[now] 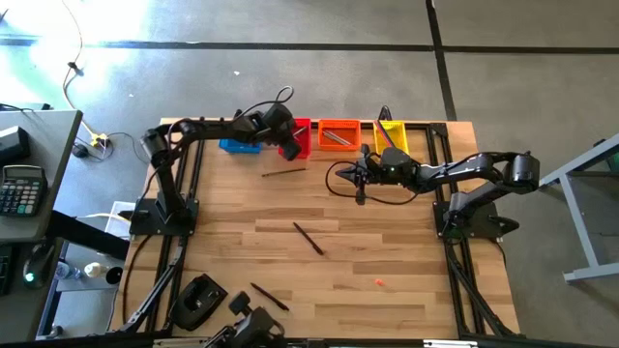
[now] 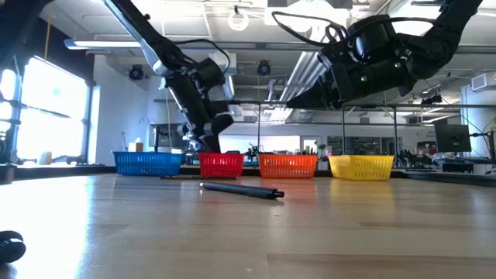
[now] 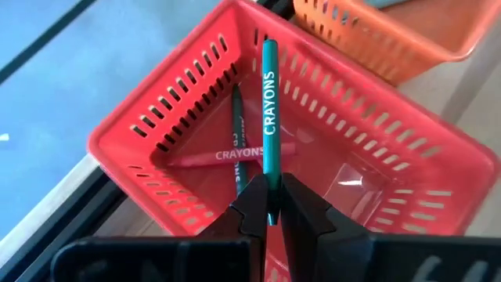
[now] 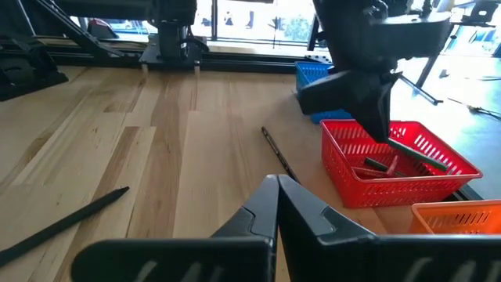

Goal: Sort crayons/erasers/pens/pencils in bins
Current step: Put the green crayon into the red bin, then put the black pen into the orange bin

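A teal crayon (image 3: 269, 117), a thin round stick printed with the word CRAYONS along its length, is clamped at one end between the dark fingers of the left pincer (image 3: 270, 205); its long axis runs straight out from the fingertips, with the free end slanting down into the red bin (image 3: 156, 110). That bin is a rectangular plastic tray with slotted, basket-like walls, and two more crayons lie crossed on its floor, one pink (image 3: 235, 156) and one dark (image 3: 238, 149). It sits in a row of like bins along the far edge of the pale wood-plank worktop (image 1: 387, 242): blue (image 1: 238, 146), red, orange (image 1: 338, 134), then yellow (image 1: 392, 134). The right pincer (image 4: 277, 196) hovers above the worktop in front of the orange and yellow bins, its two dark fingers pressed together around nothing. Loose on the planks lie several dark thin sticks: one (image 1: 283, 173) near the red bin lying roughly parallel to the bin row, one (image 1: 309, 238) at mid-worktop lying diagonally, and one (image 1: 270, 297) near the front edge. A tiny pink-red eraser (image 1: 379, 283) rests alone toward the front right.
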### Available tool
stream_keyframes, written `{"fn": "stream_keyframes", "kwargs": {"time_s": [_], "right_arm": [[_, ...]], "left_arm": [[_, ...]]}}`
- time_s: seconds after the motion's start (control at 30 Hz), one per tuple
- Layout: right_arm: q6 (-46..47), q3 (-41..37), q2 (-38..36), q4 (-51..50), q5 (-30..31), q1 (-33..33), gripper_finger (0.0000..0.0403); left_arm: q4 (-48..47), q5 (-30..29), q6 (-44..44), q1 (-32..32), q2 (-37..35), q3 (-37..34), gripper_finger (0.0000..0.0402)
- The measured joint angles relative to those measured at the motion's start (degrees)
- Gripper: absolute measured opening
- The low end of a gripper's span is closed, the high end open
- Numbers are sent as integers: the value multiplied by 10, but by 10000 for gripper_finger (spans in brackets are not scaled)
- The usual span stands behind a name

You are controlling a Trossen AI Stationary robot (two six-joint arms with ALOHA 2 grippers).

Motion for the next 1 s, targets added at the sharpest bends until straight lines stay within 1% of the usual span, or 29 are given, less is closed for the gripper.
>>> {"fn": "stream_keyframes", "kwargs": {"time_s": [0.2, 0.47, 0.63, 0.73, 0.83, 0.93, 1.0], "right_arm": [[-3, 0, 0, -3, 0, 0, 0], [-11, 0, 0, -9, 0, 0, 0], [-11, 0, 0, -8, 0, 0, 0], [-11, 0, 0, -8, 0, 0, 0], [-11, 0, 0, -8, 0, 0, 0], [-12, 0, 0, -8, 0, 0, 0], [-12, 0, 0, -8, 0, 0, 0]], "left_arm": [[-19, 9, 0, 3, 14, 11, 17], [-18, 6, 11, 3, 12, 11, 64], [-29, 1, 47, -4, -1, 11, 83], [-33, -2, 59, -22, -32, 4, 77], [-24, -1, 60, -47, -70, -16, 59], [15, -1, 53, -72, -112, -57, 38], [64, -1, 45, -89, -143, -95, 26]]}}
